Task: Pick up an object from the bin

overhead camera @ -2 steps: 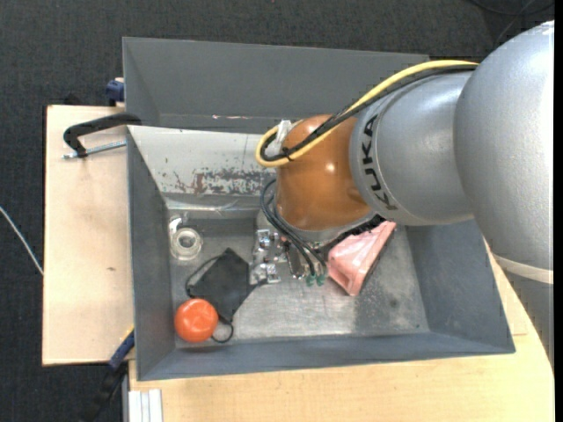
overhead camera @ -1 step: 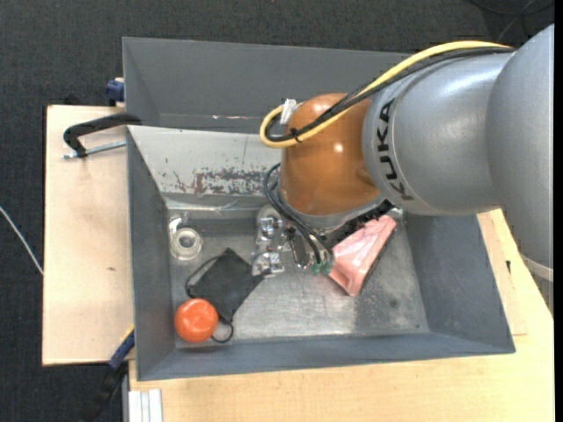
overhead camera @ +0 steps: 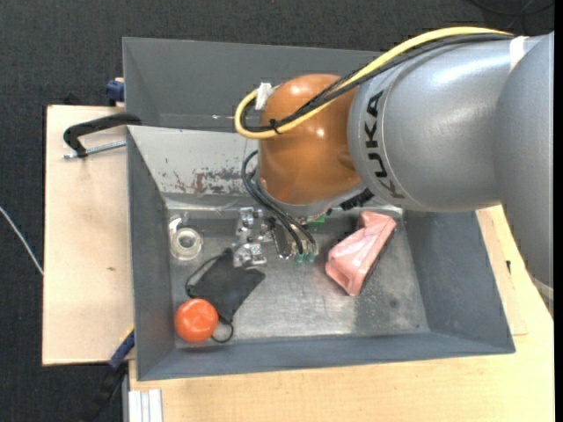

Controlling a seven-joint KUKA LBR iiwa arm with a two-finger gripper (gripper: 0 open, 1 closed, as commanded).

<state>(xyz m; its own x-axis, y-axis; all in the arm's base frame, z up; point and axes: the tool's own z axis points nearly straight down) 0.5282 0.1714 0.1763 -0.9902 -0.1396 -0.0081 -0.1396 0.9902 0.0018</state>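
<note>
Well, the big silver arm [overhead camera: 457, 121] leans in from the right and covers most of the far half of the grey bin [overhead camera: 299, 310], with its rounded orange cover [overhead camera: 303, 139] hanging over the middle and a yellow cable [overhead camera: 413, 42] looping across the top of it. Below the cover the metal gripper [overhead camera: 251, 240] is down near the bin floor, left of centre. Its tip sits right at the upper end of a flat black pouch [overhead camera: 224, 284] that lies slantwise on the floor, and it looks to be touching it, though I can't be sure. From where I stand I cannot tell whether the gripper is spread or closed, nor whether anything is caught in it.

An orange ball [overhead camera: 195, 319] rests in the near left corner, touching the lower end of the black pouch. A small clear cup [overhead camera: 185, 240] stands just left of the gripper, apart from it. On the other side, well apart from the gripper, a crumpled pink piece [overhead camera: 361, 251] lies tilted on the floor
</note>
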